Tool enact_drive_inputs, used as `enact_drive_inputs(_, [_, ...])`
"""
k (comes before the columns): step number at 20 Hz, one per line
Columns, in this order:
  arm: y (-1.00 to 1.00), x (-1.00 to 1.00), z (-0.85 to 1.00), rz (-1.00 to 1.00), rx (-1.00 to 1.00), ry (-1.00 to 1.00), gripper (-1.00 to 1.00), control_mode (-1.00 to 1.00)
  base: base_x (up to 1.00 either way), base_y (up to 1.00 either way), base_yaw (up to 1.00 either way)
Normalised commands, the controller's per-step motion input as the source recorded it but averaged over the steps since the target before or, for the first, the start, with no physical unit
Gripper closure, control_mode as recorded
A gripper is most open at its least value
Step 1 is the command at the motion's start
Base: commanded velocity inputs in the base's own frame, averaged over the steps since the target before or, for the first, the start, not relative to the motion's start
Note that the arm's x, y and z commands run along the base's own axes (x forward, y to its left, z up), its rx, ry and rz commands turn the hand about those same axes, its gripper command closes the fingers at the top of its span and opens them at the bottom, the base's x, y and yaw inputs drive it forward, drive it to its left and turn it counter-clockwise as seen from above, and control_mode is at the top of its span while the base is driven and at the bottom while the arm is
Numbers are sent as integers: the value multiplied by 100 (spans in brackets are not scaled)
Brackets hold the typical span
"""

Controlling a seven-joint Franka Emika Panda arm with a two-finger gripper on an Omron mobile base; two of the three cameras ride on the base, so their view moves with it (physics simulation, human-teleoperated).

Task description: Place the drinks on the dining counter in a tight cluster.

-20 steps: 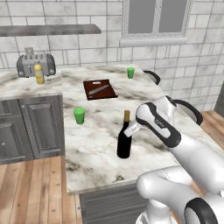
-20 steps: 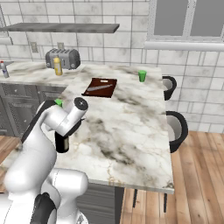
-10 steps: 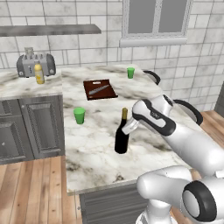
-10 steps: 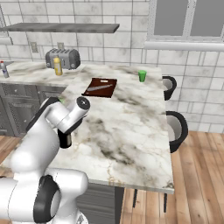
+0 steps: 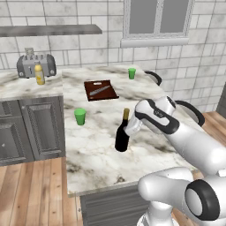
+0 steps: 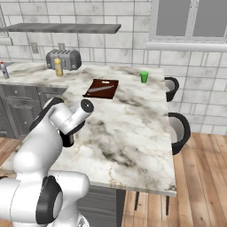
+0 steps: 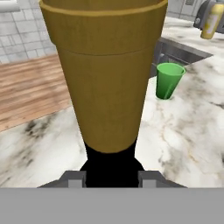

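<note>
Nearby, green cup (image 5: 80, 116) beside wine bottle (image 5: 122, 137)

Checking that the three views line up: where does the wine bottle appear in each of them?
Left base view: wine bottle is held centre, just above the dining counter, the gripper shut on its neck.
Right base view: a dark sliver of it at left, behind the arm.
Hand view: its gold top looms centre.
Shared landmark: the yellow bottle by the toaster.
</note>
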Motion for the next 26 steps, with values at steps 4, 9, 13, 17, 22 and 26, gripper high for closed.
enact_drive_inputs(4, [0,0,-3,3,-2,0,100,-100,0,0,0])
enact_drive_inputs(9, [0,0,-15,1,-3,0,100,-100,0,0,0])
enact_drive_inputs(13, [2,0,-21,0,-4,0,100,-100,0,0,0])
enact_drive_inputs(17, [0,0,-20,0,-1,-1,100,-100,0,0,0])
enact_drive_inputs(22, [0,0,-31,0,0,-2,100,-100,0,0,0])
enact_drive_inputs(26, [0,0,-28,0,0,-1,100,-100,0,0,0])
